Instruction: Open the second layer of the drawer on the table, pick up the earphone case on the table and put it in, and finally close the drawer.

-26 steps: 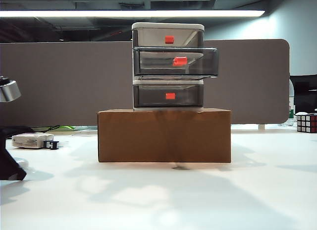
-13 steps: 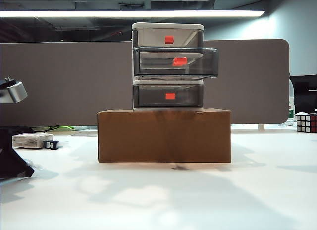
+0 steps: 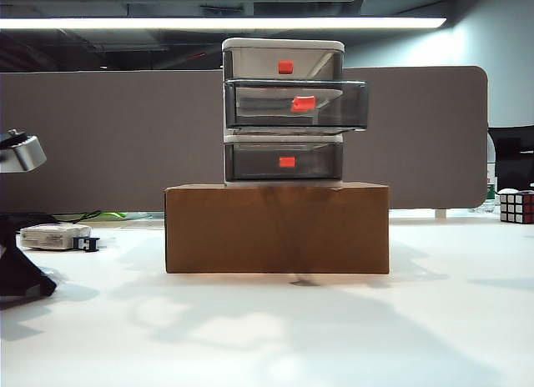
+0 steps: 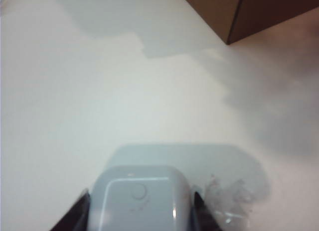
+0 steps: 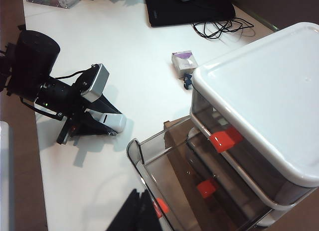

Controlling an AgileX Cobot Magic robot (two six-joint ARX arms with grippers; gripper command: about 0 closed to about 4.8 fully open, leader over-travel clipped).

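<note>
the small three-tier plastic drawer unit, white-framed with smoky grey drawers and red-orange tab handles, stands on a brown cardboard box on the wide plain white desk. its middle drawer is pulled out toward the exterior camera, well proud of the top and bottom drawers, which are shut.

the small smooth white earphone case, oblong with rounded corners, lies on the desk well to the left of the cardboard box, out in front of it. the left gripper is down at the desk around the case: its dark fingers stand one on each side of the case, right at its sides, but whether they press on it i cannot tell. in the right wrist view the same case shows as a pale lump at the tip of the left gripper, which leans low over the desk. in the exterior view only the dark end of the left arm shows at the left edge, far left of the box.

the right gripper hangs just beside the front rim of the pulled-out middle drawer; only a dark sliver of it is in view, its fingers shut on nothing.

behind and left of the box lies a white-grey rectangular block with a black plug. a colourful puzzle cube sits far right of the box.
</note>
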